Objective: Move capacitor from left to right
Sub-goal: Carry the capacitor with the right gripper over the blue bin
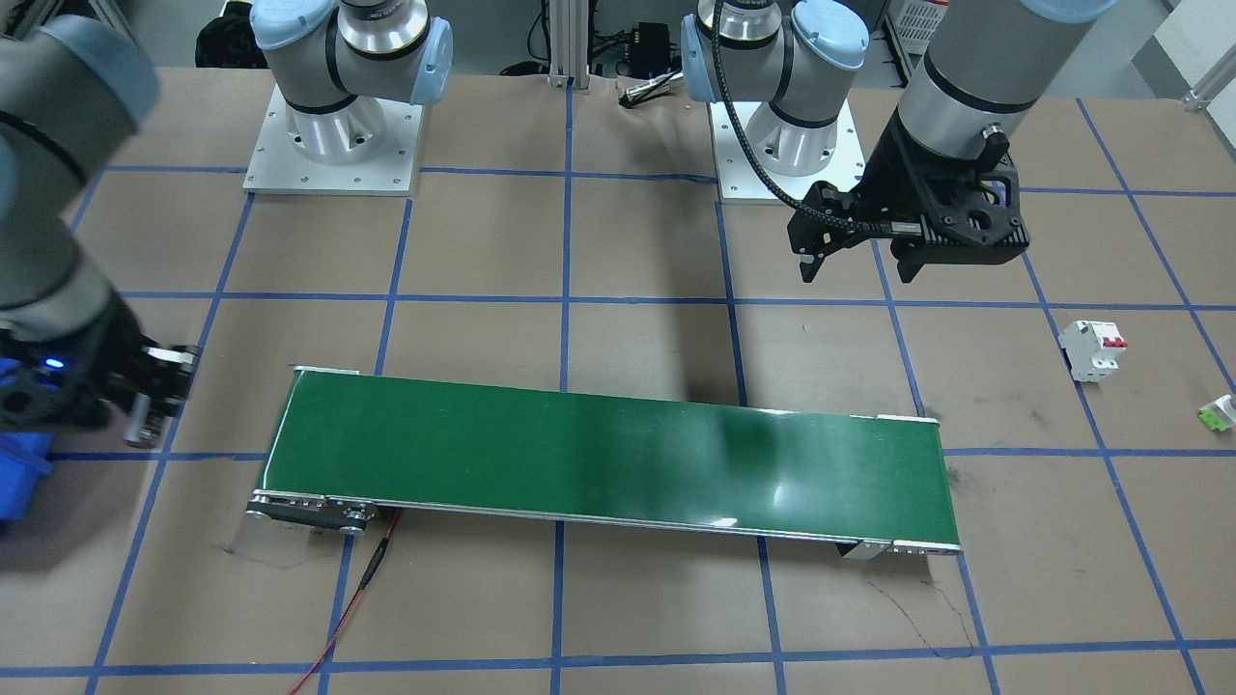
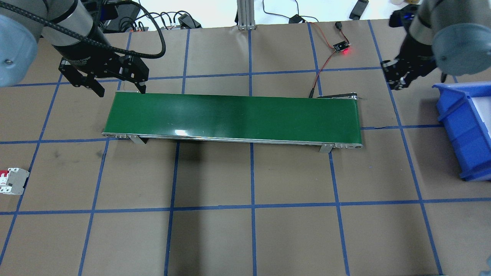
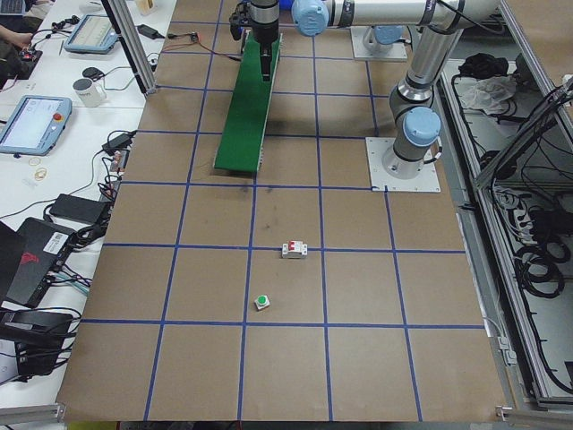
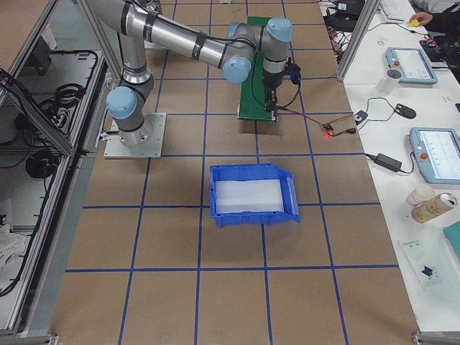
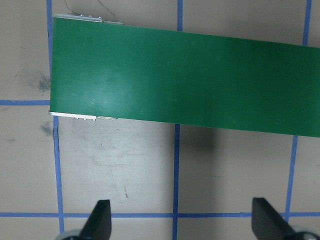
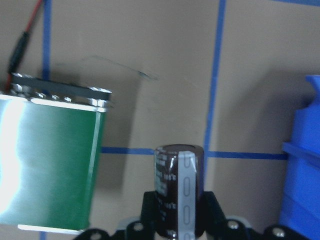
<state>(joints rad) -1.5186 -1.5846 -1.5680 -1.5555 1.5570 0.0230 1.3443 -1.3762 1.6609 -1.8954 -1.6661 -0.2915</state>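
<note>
The capacitor, a dark cylinder with a pale stripe, is held between the fingers of my right gripper. The right gripper hovers off the right end of the green conveyor belt, between the belt and the blue bin. My left gripper is open and empty, over the far left corner of the belt. In the left wrist view its two fingertips stand wide apart over bare table, with the belt's left end beyond them. The belt's surface is bare.
A white circuit breaker with red switches lies on the table far left of the belt. A small green-and-white piece lies near it. A red-wired sensor board sits behind the belt's right end.
</note>
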